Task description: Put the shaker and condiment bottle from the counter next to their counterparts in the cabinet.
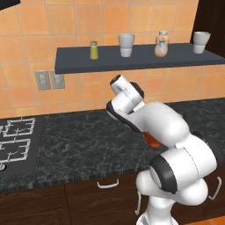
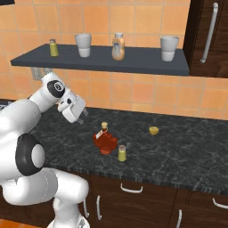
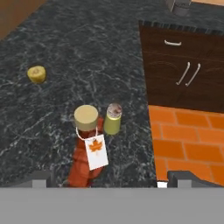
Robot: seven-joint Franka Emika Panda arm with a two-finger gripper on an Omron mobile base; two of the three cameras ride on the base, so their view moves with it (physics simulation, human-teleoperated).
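Left base view: my arm blocks the right part of the counter (image 1: 79, 136). I can't make out the pincer here; a sliver of the red condiment bottle (image 1: 153, 140) peeks out from under the forearm. On the cabinet (image 1: 132, 59) sit the twin shaker (image 1: 94, 50), a cup (image 1: 126, 45), the pale orange bottle (image 1: 161, 44) and a second cup (image 1: 201, 42). Stove grates (image 1: 15, 138) lie at far left.

Right base view: I see the pincer (image 2: 79, 116) pointing down over the counter (image 2: 178, 151), clear of it and empty. The condiment bottle (image 2: 104, 139) stands upright below and just past the pincer. The shaker (image 2: 122, 153) is right beside the bottle, on its front-edge side. A small yellow piece (image 2: 153, 130) lies further off, beyond both. Cabinet (image 2: 111, 60) is well above the pincer, with twin shaker (image 2: 53, 47), cup (image 2: 83, 45), orange bottle (image 2: 118, 46), cup (image 2: 169, 48).

Hand view: pincer (image 3: 111, 179) jaws are spread fully wide, nothing between them. The condiment bottle (image 3: 87, 148) sits just ahead of the tips, nearer the left tip (image 3: 39, 178), its white tag facing me. Shaker (image 3: 113, 119) is just beyond it, close beside its neck; I can't tell if they touch. Yellow piece (image 3: 36, 74) is well off, ahead-left. Drawer fronts (image 3: 183, 70) and orange floor (image 3: 188, 140) are on the right.
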